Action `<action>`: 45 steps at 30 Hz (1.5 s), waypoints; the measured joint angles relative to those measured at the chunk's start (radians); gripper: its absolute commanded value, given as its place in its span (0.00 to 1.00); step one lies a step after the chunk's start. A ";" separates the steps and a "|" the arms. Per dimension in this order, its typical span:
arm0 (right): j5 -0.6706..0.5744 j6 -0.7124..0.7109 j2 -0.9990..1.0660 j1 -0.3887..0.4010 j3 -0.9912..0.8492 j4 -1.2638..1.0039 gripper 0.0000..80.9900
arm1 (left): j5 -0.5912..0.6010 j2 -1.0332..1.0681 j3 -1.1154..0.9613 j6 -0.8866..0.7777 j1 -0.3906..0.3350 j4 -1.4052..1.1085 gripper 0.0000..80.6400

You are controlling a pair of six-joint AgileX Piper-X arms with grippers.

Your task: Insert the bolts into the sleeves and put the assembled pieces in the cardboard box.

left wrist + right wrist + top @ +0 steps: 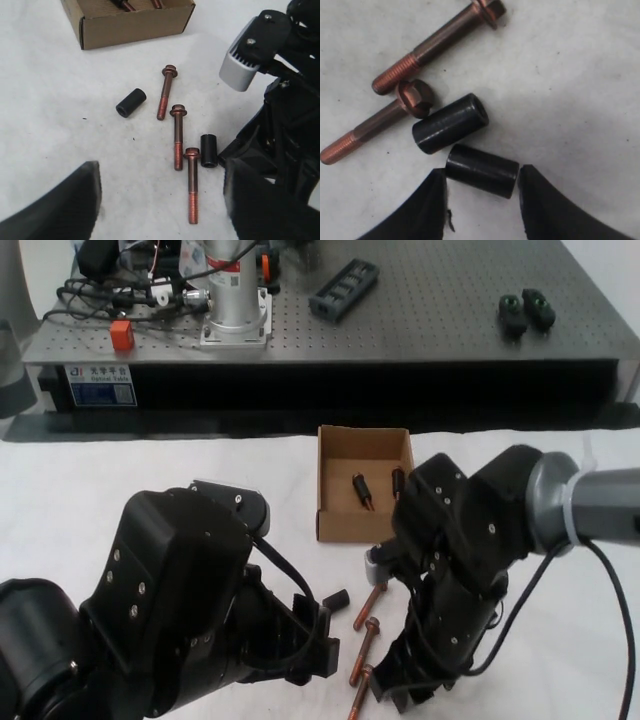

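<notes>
Right end effector [481,192] down at the bench [580,75], fingers pressed against both ends of a black sleeve [481,170]. Left end effector [160,192] spread wide, holding nothing, over three loose bolts [177,135]. Two assembled pieces [362,490] lying in the cardboard box [350,525].

Three loose bolts [166,92] [177,136] [192,186], three loose sleeves [131,103] [209,150] [482,170], two assembled pieces [363,490] [397,482], one cardboard box [345,525].

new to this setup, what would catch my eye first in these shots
Three copper bolts and a few black sleeves lie scattered on the white cloth, a short way in front of the open cardboard box. Two assembled pieces already lie inside the box.
</notes>
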 measured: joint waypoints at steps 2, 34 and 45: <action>0.005 0.000 0.000 0.003 0.009 -0.019 0.41 | 0.000 0.000 0.000 0.000 0.000 0.000 0.62; 0.207 -0.612 -0.169 -0.091 0.018 0.150 0.23 | 0.000 0.000 0.000 0.017 0.000 0.030 0.62; 0.208 -0.590 -0.139 -0.145 0.018 0.170 0.42 | 0.000 0.000 0.000 0.026 0.000 0.030 0.62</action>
